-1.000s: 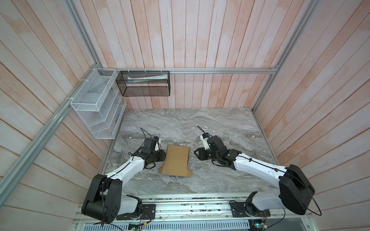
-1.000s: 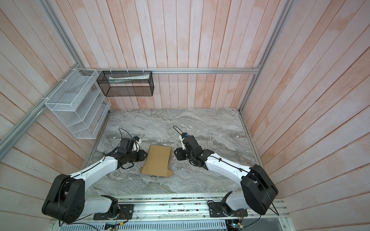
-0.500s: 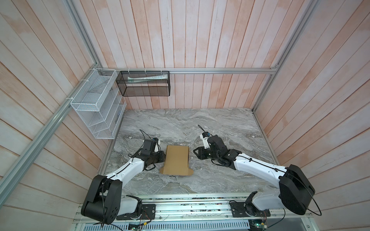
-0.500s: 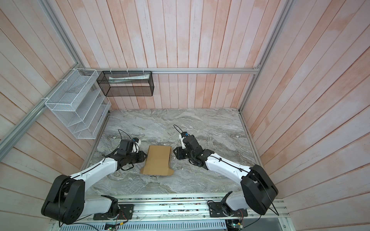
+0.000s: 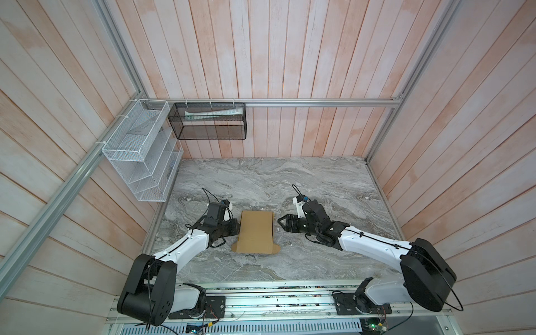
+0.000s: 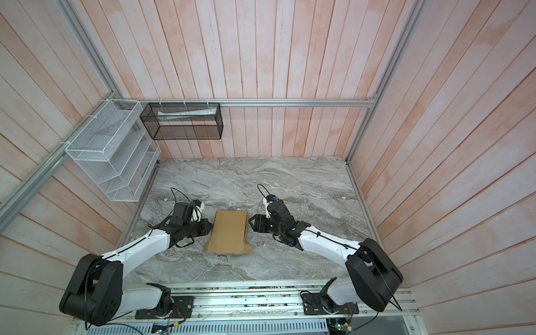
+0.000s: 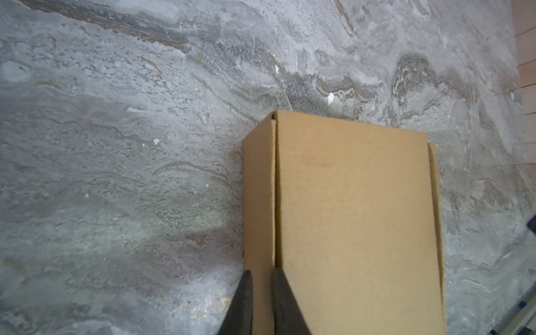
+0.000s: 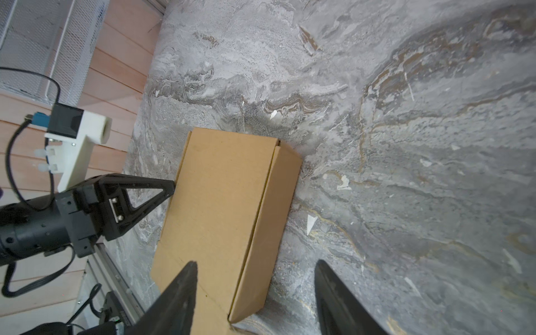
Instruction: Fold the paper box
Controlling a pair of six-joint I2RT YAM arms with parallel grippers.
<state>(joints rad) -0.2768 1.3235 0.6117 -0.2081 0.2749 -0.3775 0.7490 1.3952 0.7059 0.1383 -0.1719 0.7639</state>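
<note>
The paper box (image 5: 256, 232) (image 6: 229, 232) lies folded shut on the marble table (image 5: 319, 188), a plain brown cardboard block with small tabs sticking out at its near end. My left gripper (image 5: 236, 227) (image 7: 262, 271) is at the box's left side wall. Its jaws are closed to a narrow gap, and that wall's cardboard (image 7: 259, 203) shows between them. My right gripper (image 5: 280, 226) (image 8: 255, 262) stands open at the right side wall (image 8: 269, 217). One finger hangs over the lid (image 8: 223, 203), the other over bare table.
A white wire rack (image 5: 139, 153) and a black mesh basket (image 5: 207, 121) hang on the back-left walls. Wooden walls close in three sides of the table. A metal rail (image 5: 261, 301) with both arm bases runs along the front. Small white scraps (image 8: 311, 223) lie on the marble.
My right gripper's jaws have opened wider and it has edged slightly toward the box. My left gripper's jaws have closed further at the left side wall. The box has not moved.
</note>
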